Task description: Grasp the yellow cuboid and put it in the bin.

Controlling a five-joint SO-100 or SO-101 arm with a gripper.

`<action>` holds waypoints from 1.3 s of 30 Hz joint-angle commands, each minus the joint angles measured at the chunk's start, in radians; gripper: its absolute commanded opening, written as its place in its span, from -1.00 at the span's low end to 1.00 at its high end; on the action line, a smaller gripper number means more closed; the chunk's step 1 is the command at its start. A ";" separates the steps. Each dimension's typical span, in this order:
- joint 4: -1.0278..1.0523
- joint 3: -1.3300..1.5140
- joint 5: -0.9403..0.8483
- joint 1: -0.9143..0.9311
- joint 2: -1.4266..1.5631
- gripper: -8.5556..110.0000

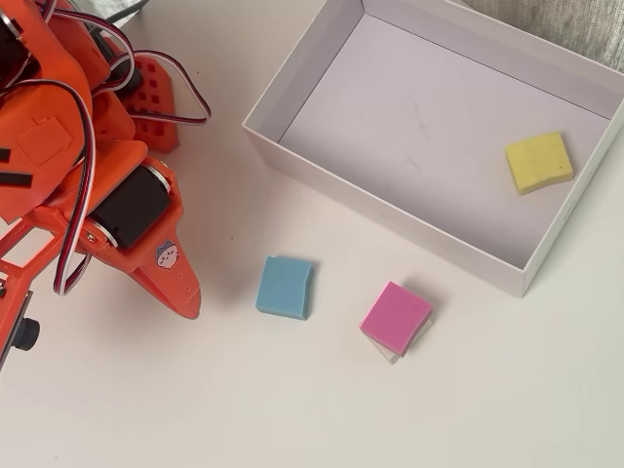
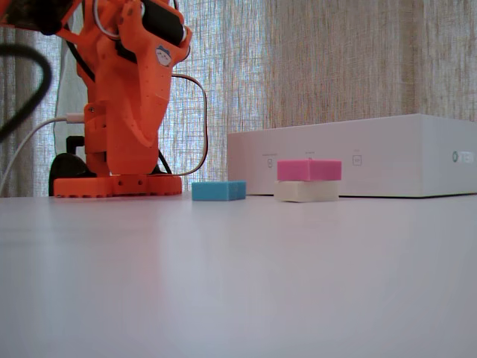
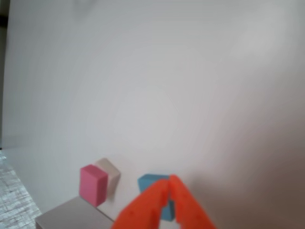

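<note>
Yellow cuboid (image 1: pixel 538 162) lies inside the bin (image 1: pixel 390 210), which you see only from overhead.
Your wrist view shows the claw (image 3: pixel 169 183) pressed together, empty, above the counter (image 3: pixel 190 95).

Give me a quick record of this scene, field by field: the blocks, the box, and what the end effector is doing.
yellow block: lying flat inside the box, near its right-hand corner in the overhead view
box: white, shallow, open top
blue block: on the table, outside the box
pink block: stacked on a whitish block, outside the box
end effector: shut, empty, held above the table near the blue block
task state: yellow block already in the box
</note>
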 commanded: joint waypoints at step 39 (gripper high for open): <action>-0.028 -0.002 0.012 0.006 -0.005 -0.99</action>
